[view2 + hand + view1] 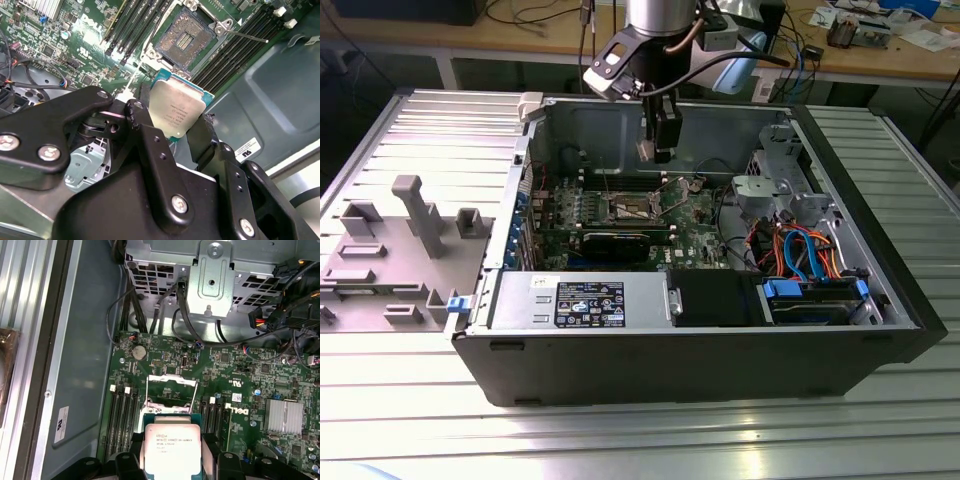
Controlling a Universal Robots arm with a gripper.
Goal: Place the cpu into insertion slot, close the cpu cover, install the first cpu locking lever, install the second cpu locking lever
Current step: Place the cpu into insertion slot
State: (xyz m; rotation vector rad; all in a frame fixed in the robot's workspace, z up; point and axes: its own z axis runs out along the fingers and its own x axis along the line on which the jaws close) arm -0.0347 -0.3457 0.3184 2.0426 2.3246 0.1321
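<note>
While gripping the cpu point(176, 107) at two opposite edges with the hand point(172, 119), hovers inside the open computer case point(720, 352), above the motherboard point(235, 371). Holds it clear of the insertion slot point(182, 36), bare below and just ahead, cpu cover point(172, 381) raised.

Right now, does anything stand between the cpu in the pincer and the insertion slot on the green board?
Nothing visible does. The pincer holds the cpu, and in the second wrist view the insertion slot lies uncovered, with only free space between them.
</note>
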